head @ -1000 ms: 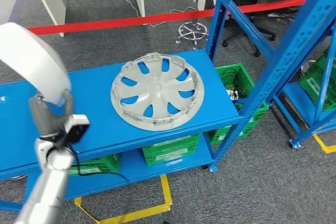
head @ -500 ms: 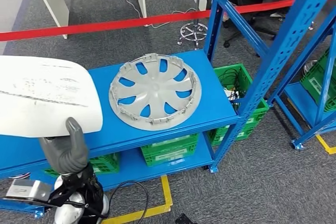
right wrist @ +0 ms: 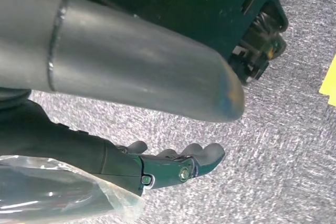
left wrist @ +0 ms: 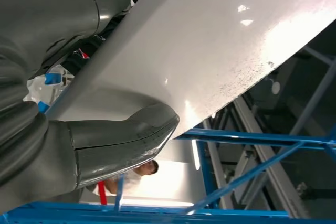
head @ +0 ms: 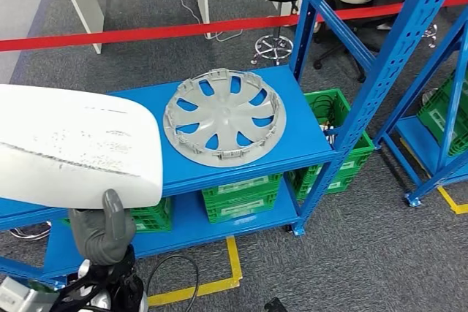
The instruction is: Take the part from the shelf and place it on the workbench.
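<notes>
Holding a large white smooth curved panel point(head: 72, 144), the left hand point(head: 102, 233) grips it from beneath at the near edge, grey thumb point(left wrist: 123, 135) lying over that edge on the scuffed upper face; the part is clear of the blue steel shelf point(head: 309, 144), carried in front of the robot's body; its long axis runs across the head view, roughly level, most of it lying to the outer side of the hand and above it; the right hand point(right wrist: 174, 166) hangs low over grey carpet, fingers apart and holding nothing; a silver plastic wheel cover point(head: 225, 117) lies flat on the shelf; no workbench is clearly identifiable, so I judge a turn is needed, with the one-handed edge grip risking tilt.
</notes>
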Tool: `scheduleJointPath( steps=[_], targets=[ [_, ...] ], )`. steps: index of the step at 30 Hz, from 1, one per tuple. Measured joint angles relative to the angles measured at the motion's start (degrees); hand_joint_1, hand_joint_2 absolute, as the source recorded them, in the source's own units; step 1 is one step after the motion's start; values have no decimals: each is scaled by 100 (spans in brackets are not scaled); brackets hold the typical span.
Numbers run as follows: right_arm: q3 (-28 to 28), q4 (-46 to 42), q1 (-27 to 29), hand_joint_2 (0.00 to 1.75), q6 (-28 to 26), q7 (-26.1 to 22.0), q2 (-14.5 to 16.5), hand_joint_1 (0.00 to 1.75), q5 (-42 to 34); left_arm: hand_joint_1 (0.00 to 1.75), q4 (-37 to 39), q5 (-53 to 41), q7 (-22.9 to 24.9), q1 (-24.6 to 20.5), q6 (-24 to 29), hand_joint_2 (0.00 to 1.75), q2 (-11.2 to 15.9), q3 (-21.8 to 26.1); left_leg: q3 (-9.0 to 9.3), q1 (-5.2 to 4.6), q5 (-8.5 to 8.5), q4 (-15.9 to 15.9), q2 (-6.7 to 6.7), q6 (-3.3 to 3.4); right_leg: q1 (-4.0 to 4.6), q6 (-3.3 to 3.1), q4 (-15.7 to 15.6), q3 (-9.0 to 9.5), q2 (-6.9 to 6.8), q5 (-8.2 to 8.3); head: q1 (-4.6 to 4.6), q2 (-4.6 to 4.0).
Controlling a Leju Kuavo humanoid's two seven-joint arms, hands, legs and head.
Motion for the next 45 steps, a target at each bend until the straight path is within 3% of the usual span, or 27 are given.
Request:
scheduleJointPath(
  steps=[2, 4, 6, 8, 10, 11, 13, 15, 16, 19, 20, 21, 23, 25, 27, 28, 30, 31, 33, 35, 36, 37, 38, 40, 42, 43, 45],
  targets=[
    [-85, -5, 12, 0, 22, -57, -50, 0, -22, 175, -63, 22, -1, 36, -95, 175, -1, -26, -107, 24, 127, -33, 20, 70, -7, 53, 319, -145, 10, -390, 20, 0],
    [-165, -14, 5, 0, 42, -142, -96, 0, -45, 175, -117, 34, -2, 84, -208, 175, -1, -42, -259, 22, 240, -28, 29, 98, -4, 92, 1006, -320, 12, -958, 38, 0],
    [-254, -25, -11, 0, 48, -262, -133, 0, -122, 175, -146, 16, -2, 124, -266, 175, 7, -60, -419, 21, 356, -20, 35, 91, -7, 117, 1495, -315, 11, -1132, 40, 0],
    [-373, -38, -25, 0, 22, -449, -154, 0, -283, 175, -149, 11, -2, 144, -278, 175, 20, -75, -556, 28, 460, -13, 36, 63, -15, 130, 1234, 54, 9, -871, 43, 0],
    [-539, -55, -42, 0, -32, -703, -165, 0, -523, 175, -150, 26, -2, 156, -294, 175, 27, -82, -654, 26, 546, 12, 28, 6, -28, 130, 397, 708, 18, -686, 46, 0],
    [-637, -62, -48, 0, -54, -833, -165, 0, -656, 175, -150, 37, -2, 162, -313, 175, 30, -85, -687, 19, 586, 31, 26, -27, -28, 114, 21, 969, 29, -694, 45, 0],
    [-857, -72, -43, 0, -79, -1063, -152, 0, -894, 175, -146, 65, -1, 171, -401, 175, 34, -90, -731, 6, 669, 56, 26, -88, -12, 64, -325, 1152, 55, -767, 44, 0],
    [-1087, -73, -10, 0, -119, -1234, -124, 0, -1130, 175, -121, 100, -1, 175, -570, 175, 39, -90, -767, 21, 669, 87, 24, -144, -9, -25, -329, 1058, 41, -734, 43, 0],
    [-1213, -73, 9, 0, -144, -1293, -108, 0, -1281, 175, -90, 115, 0, 174, -673, 175, 43, -90, -798, 29, 533, 179, 23, -171, -9, -82, -326, 1015, 22, -692, 36, 0],
    [-1650, -74, 45, 0, -178, -1285, -49, 0, -1701, 175, 85, 101, 3, 136, -884, 175, 53, -103, -976, 40, -316, 1071, 24, -228, 14, -204, -322, 853, -30, -529, 8, 0],
    [-1788, -74, 49, 0, -172, -1213, -34, 0, -1763, 175, 151, 76, 3, 113, -889, 175, 57, -112, -1017, 40, -508, 1425, 24, -235, 30, -220, -314, 789, -41, -472, 4, 0],
    [-1906, -74, 53, 0, -157, -1120, -20, 0, -1792, 175, 208, 45, 3, 87, -867, 175, 62, -125, -1004, 40, -556, 1660, 24, -230, 47, -227, -299, 715, -48, -416, 4, 0],
    [-2060, -74, 60, 0, -83, -839, -2, 0, -1755, 175, 316, -14, 3, 25, -752, 175, 74, -170, -758, 31, -301, 1583, 23, -182, 82, -236, -249, 538, -50, -314, 2, 0],
    [-2147, -74, 68, 0, 59, -442, 4, 0, -1664, 175, 439, -54, 3, -63, -627, 175, 94, -248, -253, -3, -40, 886, 23, -71, 119, -229, -190, 390, -44, -232, 2, 0],
    [-2218, -76, 87, 0, 277, -167, -9, 0, -1670, 175, 545, -62, 3, -144, -589, 175, 120, -344, 141, -40, -48, 217, 24, 22, 134, -191, -156, 296, -45, -148, 6, 0],
    [-2271, -78, 96, 0, 396, -98, -21, 0, -1713, 175, 585, -61, 3, -172, -594, 175, 132, -389, 209, -57, -83, 57, 26, 48, 129, -161, -150, 260, -49, -99, 7, 0],
    [-2386, -79, 110, 0, 582, 10, -47, 0, -1772, 175, 649, -73, 3, -203, -610, 175, 145, -444, 195, -54, -44, -83, 30, 77, 112, -95, -138, 191, -45, -41, 3, 0],
    [-2425, -79, 116, 0, 641, 49, -58, 0, -1771, 175, 680, -88, 3, -211, -603, 175, 148, -457, 164, -41, -2, -139, 36, 102, 109, -62, -77, 128, -34, -131, 6, 0],
    [-2471, -79, 134, 0, 768, 61, -77, 0, -1772, 175, 752, -112, 4, -214, -526, 175, 164, -477, 57, -12, 102, -209, 48, 139, 94, -6, 329, -50, -7, -586, 22, 0],
    [-2522, -79, 146, 0, 928, -6, -90, 0, -1818, 175, 834, -91, 5, -185, -404, 175, 206, -504, -111, -11, 223, -193, 56, 148, 67, 45, 1018, -218, 4, -1061, 38, 0],
    [-2559, -79, 146, 0, 1016, -67, -92, 0, -1851, 175, 871, -73, 5, -158, -351, 175, 233, -518, -197, -10, 283, -180, 63, 138, 51, 68, 1291, -244, 5, -1123, 43, 0],
    [-2597, -79, 142, 0, 1117, -141, -92, 0, -1883, 175, 898, -56, 5, -125, -315, 175, 260, -527, -289, -5, 344, -163, 72, 123, 34, 91, 1414, -197, 4, -1036, 43, 0],
    [-2633, -79, 136, 0, 1222, -216, -92, 0, -1904, 175, 913, -48, 5, -96, -290, 175, 284, -531, -387, 5, 401, -136, 79, 102, 13, 115, 1356, -64, 3, -852, 43, 0],
    [-2686, -79, 103, 0, 1406, -330, -87, 0, -1902, 175, 922, -41, 5, -62, -288, 175, 304, -518, -584, 21, 495, -43, 81, 38, -38, 174, 738, 466, 5, -581, 46, 0],
    [-2713, -80, 38, 0, 1505, -389, -73, 0, -1852, 175, 920, -14, 3, -66, -389, 175, 276, -454, -720, 16, 566, 75, 76, -31, -51, 158, 1, 971, 30, -690, 53, 0],
    [-2721, -80, 9, 0, 1540, -425, -65, 0, -1814, 175, 919, 12, 2, -71, -478, 175, 247, -402, -754, 9, 606, 113, 75, -58, -42, 124, -190, 1076, 43, -779, 57, 0],
    [-2729, -80, -22, 0, 1602, -512, -59, 0, -1744, 175, 914, 63, 1, -72, -678, 175, 186, -282, -789, 19, 673, 147, 72, -108, -30, 13, -225, 1020, 37, -788, 61, 0]
  ],
)
